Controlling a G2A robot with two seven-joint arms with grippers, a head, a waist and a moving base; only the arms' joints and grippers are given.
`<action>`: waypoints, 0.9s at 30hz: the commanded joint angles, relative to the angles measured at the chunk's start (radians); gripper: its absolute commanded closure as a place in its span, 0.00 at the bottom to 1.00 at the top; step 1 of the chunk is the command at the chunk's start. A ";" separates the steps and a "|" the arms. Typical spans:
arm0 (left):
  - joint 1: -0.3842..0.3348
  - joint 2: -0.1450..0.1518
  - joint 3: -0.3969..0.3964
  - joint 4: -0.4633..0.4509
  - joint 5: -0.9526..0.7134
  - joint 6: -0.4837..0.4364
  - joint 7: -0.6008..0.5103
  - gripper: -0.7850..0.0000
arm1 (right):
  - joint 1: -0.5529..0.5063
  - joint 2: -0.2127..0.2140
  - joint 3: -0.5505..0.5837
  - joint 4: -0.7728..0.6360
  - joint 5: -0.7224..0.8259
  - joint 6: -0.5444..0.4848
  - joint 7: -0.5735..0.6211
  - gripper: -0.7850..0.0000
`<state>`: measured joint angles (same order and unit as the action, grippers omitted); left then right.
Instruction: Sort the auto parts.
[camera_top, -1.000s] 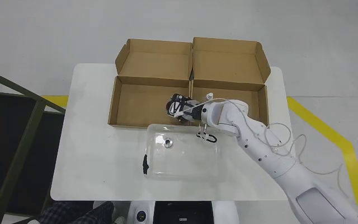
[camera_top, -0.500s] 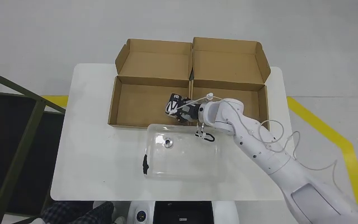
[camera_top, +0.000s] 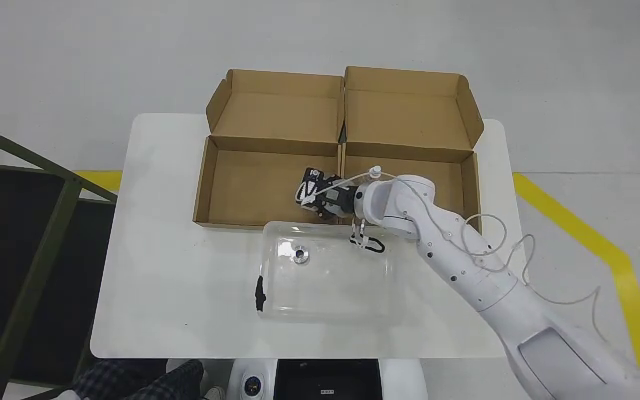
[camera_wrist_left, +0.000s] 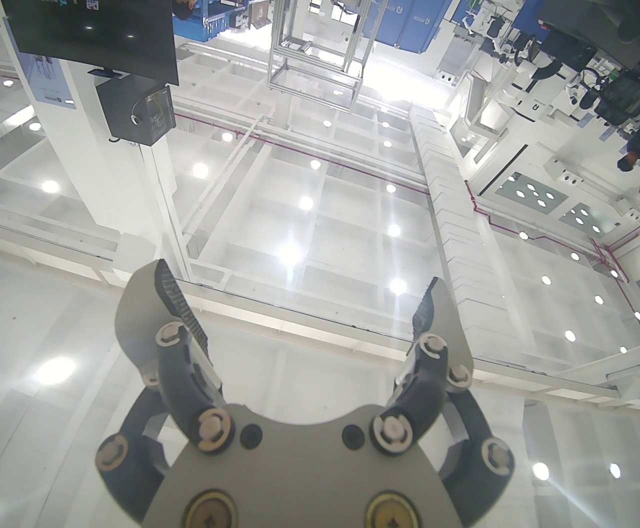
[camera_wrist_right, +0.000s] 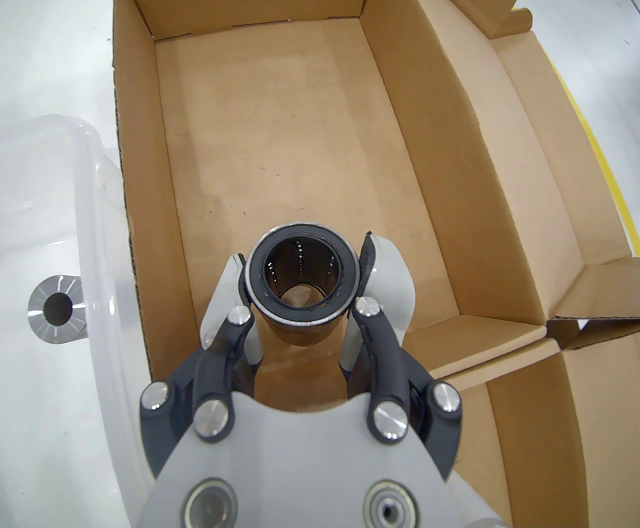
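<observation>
Bearing (camera_wrist_right: 303, 318): steel barrel held above the cardboard box (camera_wrist_right: 280, 125), near its 3 o'clock wall.
Right fingers (camera_wrist_right: 390, 270): clamped across the barrel.
Left fingers (camera_wrist_left: 145, 300): wide apart, empty.
Handling: probably heavy, rigid and slick; grip mid-barrel, squarely.

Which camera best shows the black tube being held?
The right wrist view: the tube sits close in the right gripper, hollow inside visible. The top view gives a small dark shape; the left wrist view faces the ceiling.
</observation>
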<state>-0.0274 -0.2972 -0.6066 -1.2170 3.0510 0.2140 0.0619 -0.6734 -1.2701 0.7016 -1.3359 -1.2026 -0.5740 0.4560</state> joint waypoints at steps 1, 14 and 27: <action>0.000 0.000 0.000 0.000 0.000 0.000 0.000 0.00 | -0.001 -0.001 0.002 0.000 -0.002 -0.002 0.001 0.54; 0.000 0.000 0.000 0.000 0.000 0.000 0.000 0.00 | -0.015 -0.002 0.040 -0.049 -0.003 -0.020 -0.005 0.51; 0.000 0.000 0.000 0.000 0.000 0.000 0.000 0.00 | -0.114 0.032 0.138 -0.293 0.014 -0.105 0.016 0.50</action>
<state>-0.0274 -0.2972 -0.6066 -1.2170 3.0510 0.2140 0.0619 -0.7781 -1.2402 0.8352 -1.6109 -1.1881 -0.6740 0.4687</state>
